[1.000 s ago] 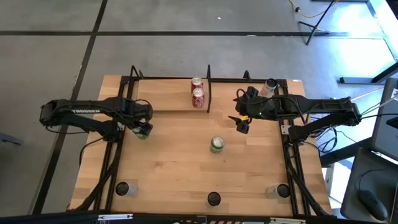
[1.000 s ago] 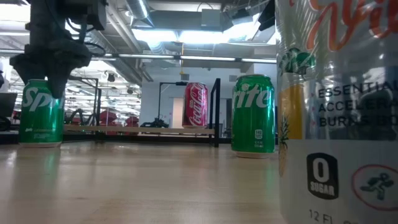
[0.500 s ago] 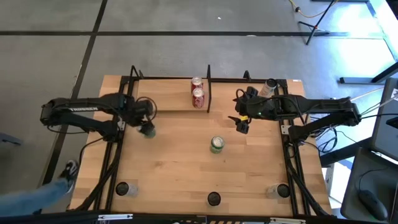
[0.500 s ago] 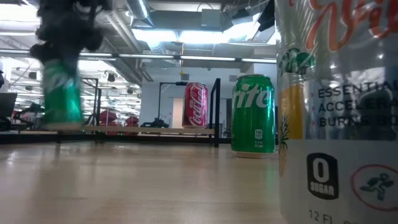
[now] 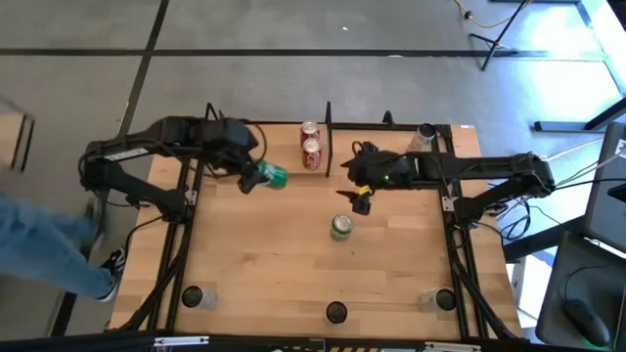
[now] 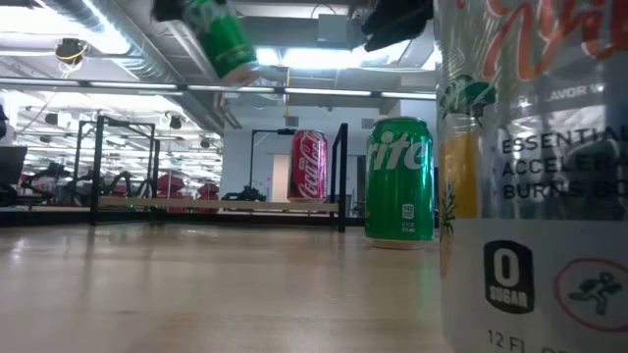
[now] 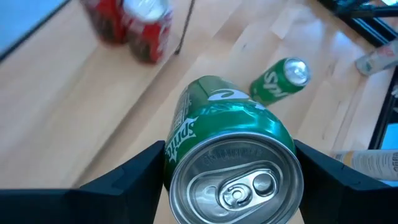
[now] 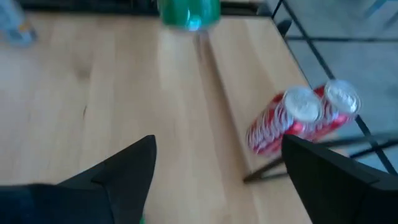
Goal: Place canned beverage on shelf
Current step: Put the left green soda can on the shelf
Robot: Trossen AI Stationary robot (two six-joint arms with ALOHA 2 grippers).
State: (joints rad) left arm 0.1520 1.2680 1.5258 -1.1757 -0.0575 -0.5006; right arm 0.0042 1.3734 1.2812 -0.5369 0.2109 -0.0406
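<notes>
While raised clear of the wooden tabletop (image 5: 264,264), the left gripper (image 5: 256,176) has its two dark fingers closed around a green aluminium Sprite can (image 5: 273,177), which lies tilted on its side in the grasp, pull-tab end facing the wrist camera. This held can sits just in front of the low light-wood shelf board with thin black metal rods (image 5: 264,152), which runs along the far edge of the table. Two red cola cans (image 5: 311,147) stand upright on the shelf, touching one another, just beside a black upright rod (image 5: 328,137) near the middle of the far edge. A second green Sprite can (image 5: 340,227) stands upright near the centre of the table, well apart from the held one. The right gripper (image 5: 360,198) hovers above the table between the shelf and that standing can, fingers spread wide and holding nothing. A pale drink can stands near the far right corner.
</notes>
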